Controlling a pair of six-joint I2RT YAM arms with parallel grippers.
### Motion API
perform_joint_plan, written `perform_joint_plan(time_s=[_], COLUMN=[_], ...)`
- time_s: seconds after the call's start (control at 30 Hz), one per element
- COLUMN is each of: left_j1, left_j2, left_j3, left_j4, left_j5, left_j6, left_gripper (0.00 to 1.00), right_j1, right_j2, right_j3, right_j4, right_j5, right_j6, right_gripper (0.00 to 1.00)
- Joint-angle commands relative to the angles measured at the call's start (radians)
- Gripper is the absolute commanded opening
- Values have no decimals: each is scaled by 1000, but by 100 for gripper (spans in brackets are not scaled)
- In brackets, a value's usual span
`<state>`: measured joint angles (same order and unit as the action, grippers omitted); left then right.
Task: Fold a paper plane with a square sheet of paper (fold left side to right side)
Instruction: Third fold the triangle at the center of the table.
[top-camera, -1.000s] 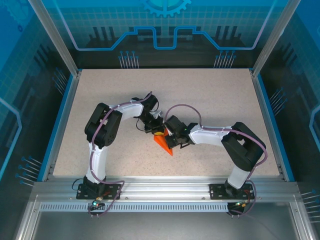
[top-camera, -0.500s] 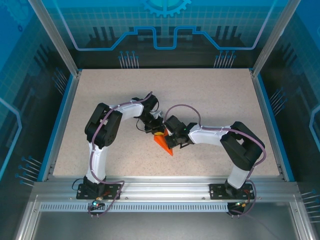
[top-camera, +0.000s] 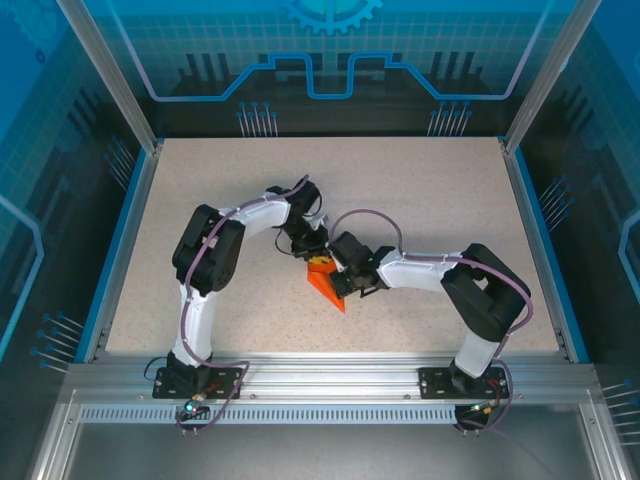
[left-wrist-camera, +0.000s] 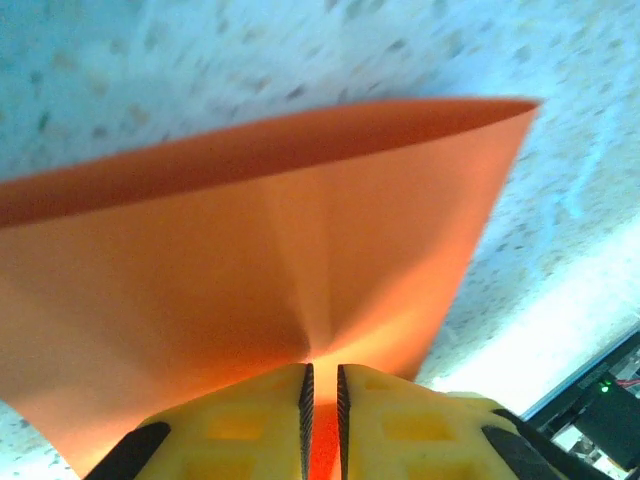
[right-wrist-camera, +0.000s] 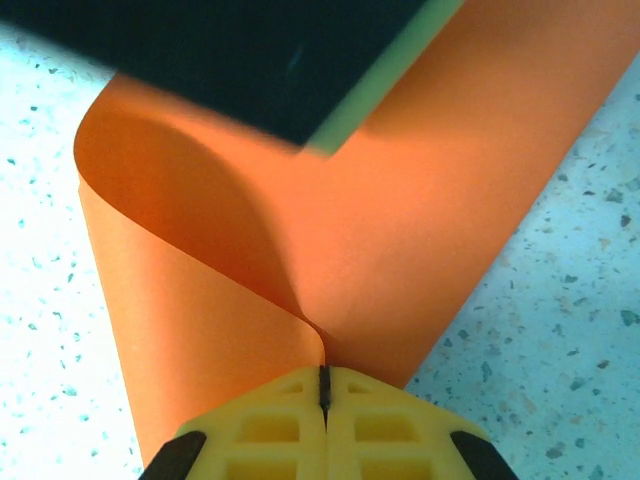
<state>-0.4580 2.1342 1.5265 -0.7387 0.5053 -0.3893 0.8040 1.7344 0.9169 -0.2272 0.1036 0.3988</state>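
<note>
The square sheet of paper (top-camera: 327, 290) is bright orange and lies bent over on itself at mid-table, between the two arms. My right gripper (top-camera: 340, 281) pinches it; in the right wrist view the yellow jaws (right-wrist-camera: 323, 375) are shut on a curled ridge of the sheet (right-wrist-camera: 430, 200). My left gripper (top-camera: 318, 262) is at the sheet's far edge. Its yellow jaws (left-wrist-camera: 322, 370) stand a narrow gap apart, with the puckered paper (left-wrist-camera: 250, 260) running into the gap.
The speckled beige table (top-camera: 420, 190) is bounded by blue rails at left and right and an aluminium frame at the front. The left gripper's dark body (right-wrist-camera: 250, 60) hangs over the sheet in the right wrist view.
The left arm has shifted slightly toward the back, its fingertips drawn a little away. The sheet and the right gripper have stayed put.
</note>
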Motion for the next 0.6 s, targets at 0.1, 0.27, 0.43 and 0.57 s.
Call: perform_joint_plan(time_s=[0.1, 0.27, 0.43, 0.57], left_j1=[53, 94, 106, 98], left_j2=[5, -120, -256, -323], left_j3=[54, -66, -215, -330], left_j4=[-59, -12, 62, 166], left_j5=[-3, -11, 30, 121], left_j6=[27, 30, 11, -35], left_gripper=[19, 16, 12, 11], right_j1=[9, 9, 9, 9], right_j2=[14, 14, 22, 24], right_j3=[-62, -55, -50, -49], right_j4=[-83, -84, -84, -90], right_j5=[-53, -55, -59, -59], right_j6=[-11, -8, -10, -10], right_gripper=[0, 0, 0, 0])
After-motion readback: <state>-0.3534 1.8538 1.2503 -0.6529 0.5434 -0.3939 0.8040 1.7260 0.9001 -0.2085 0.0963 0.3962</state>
